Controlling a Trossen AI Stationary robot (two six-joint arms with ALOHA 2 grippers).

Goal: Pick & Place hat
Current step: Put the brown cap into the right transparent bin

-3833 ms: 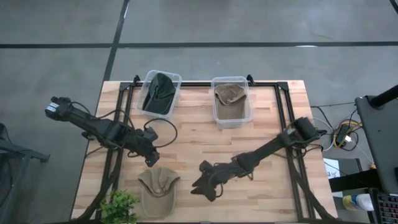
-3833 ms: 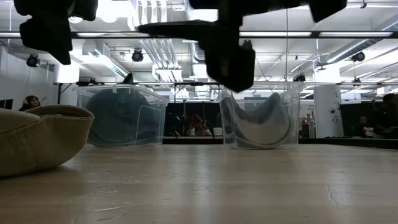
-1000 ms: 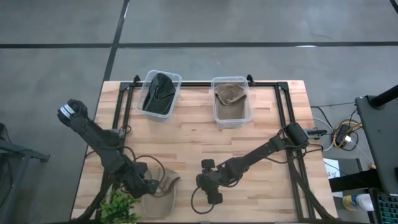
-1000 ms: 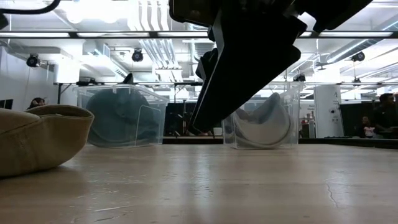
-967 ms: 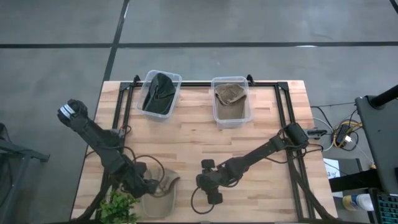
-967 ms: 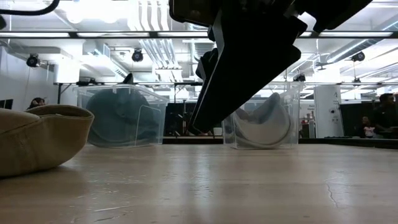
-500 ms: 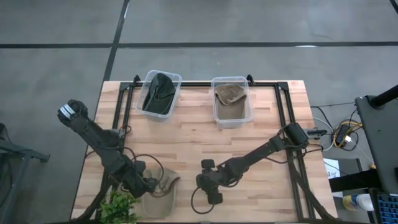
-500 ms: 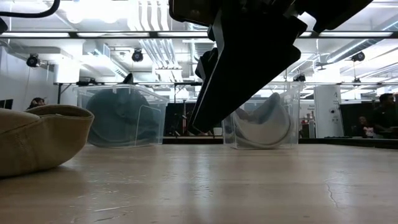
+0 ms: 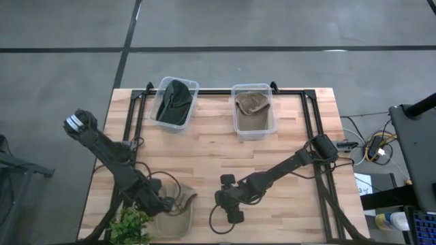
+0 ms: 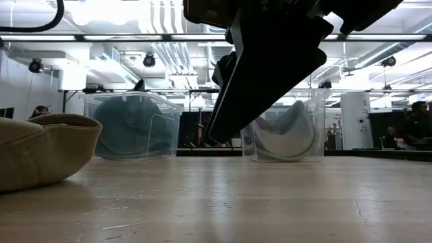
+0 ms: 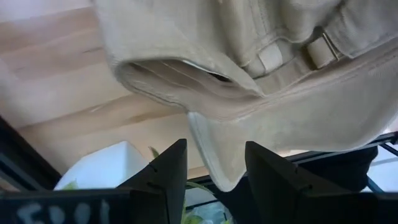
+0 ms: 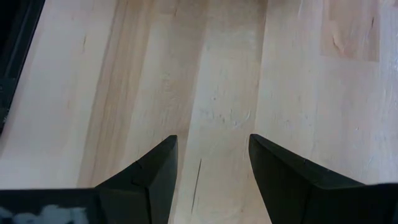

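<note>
- Step in hand, judged: reach/pre-grasp on the tan hat [image 9: 174,212], not yet gripped.
- Tan hat lying loose on the table [image 9: 218,153], at the near-left corner, just beside the small green plant [image 9: 131,226]; seen in low view as well [image 10: 40,152].
- Left end effector [image 9: 165,204] down at the hat's edge on the plant side; fingers [image 11: 163,180] spread apart, hat brim hanging between them in the left wrist view, no pinch on the fabric.
- Right end effector [image 9: 230,211] parked over bare wood, well to the side of the tan hat away from the plant; fingers [image 12: 152,171] apart, nothing between them, only table boards in its wrist view.
- Two clear bins beyond the tan hat at the table's far edge: one with a dark hat [image 9: 175,101], one with a tan hat-like item [image 9: 252,103].
- Next move, judged: close left fingers on brim or back strap, lift clear, carry to a bin; matching tan bin likely, not certain.
- Risk: soft fabric may slip or fold out of a shallow edge grip.
- Writing: faint pale marks on the left wrist's dark body, unreadable; no brand or label legible anywhere.
</note>
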